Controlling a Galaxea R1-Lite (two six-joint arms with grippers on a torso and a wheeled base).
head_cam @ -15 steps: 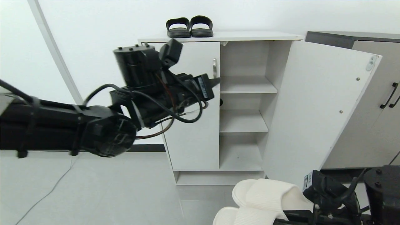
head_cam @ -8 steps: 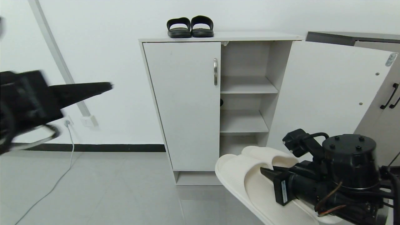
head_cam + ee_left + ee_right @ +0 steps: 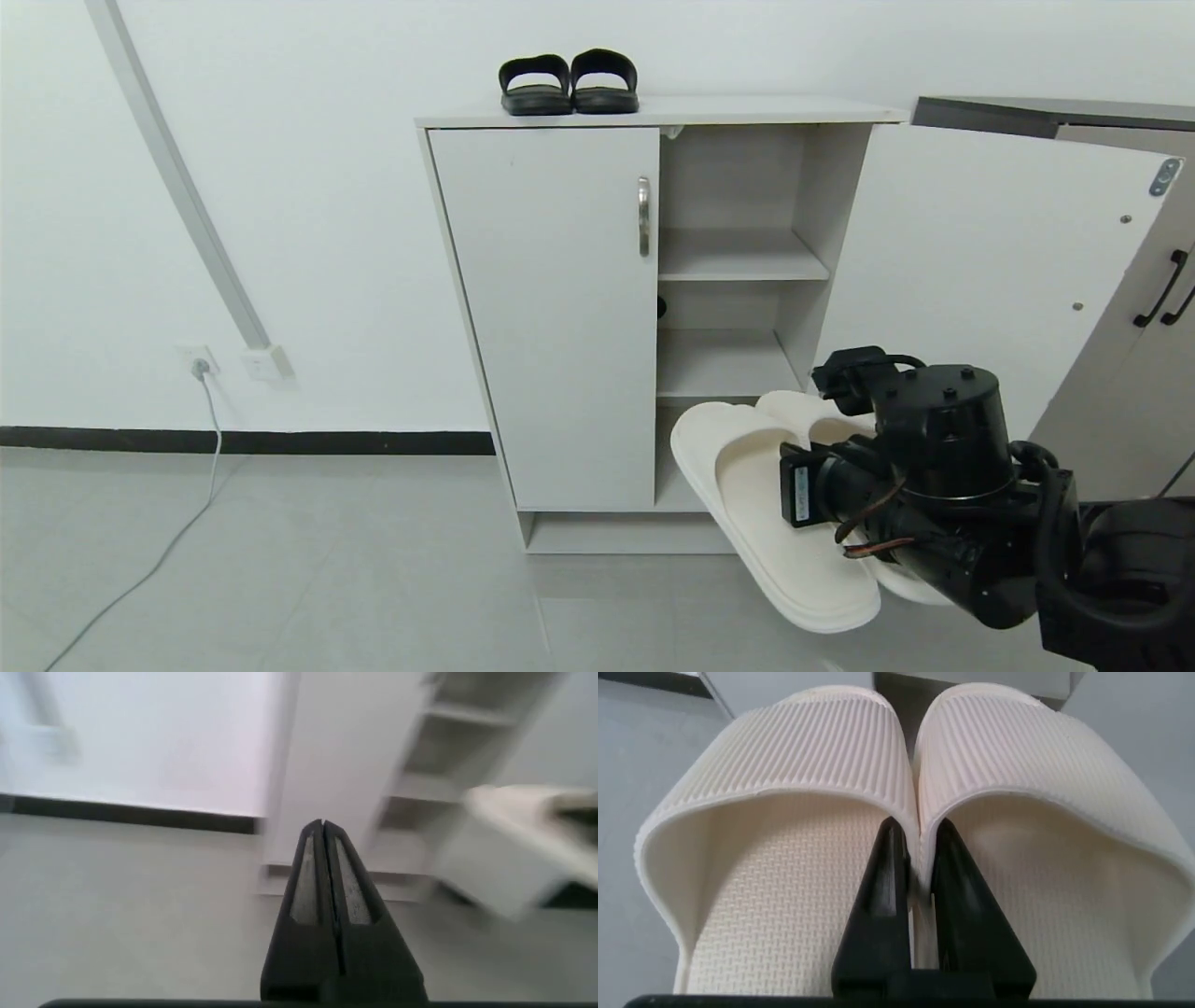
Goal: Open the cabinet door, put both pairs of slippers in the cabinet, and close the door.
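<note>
Glossy grey tile floor (image 3: 280, 579), white wall (image 3: 355, 233). White two-door cabinet (image 3: 551, 327), right door (image 3: 971, 280) open; black rubber slippers (image 3: 568, 82) on top, 12 o'clock. Cream ribbed slippers (image 3: 775, 504) at 4 o'clock before the lower shelves, inner edges clamped in right pincer (image 3: 920, 833). Left wrist view: left pincer (image 3: 322, 829) together over floor.

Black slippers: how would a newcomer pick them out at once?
Find the white cabinet standing half open. The black slippers sit side by side on its top. Unlike the cream pair clamped in the right gripper, they are dark and lie free.
</note>
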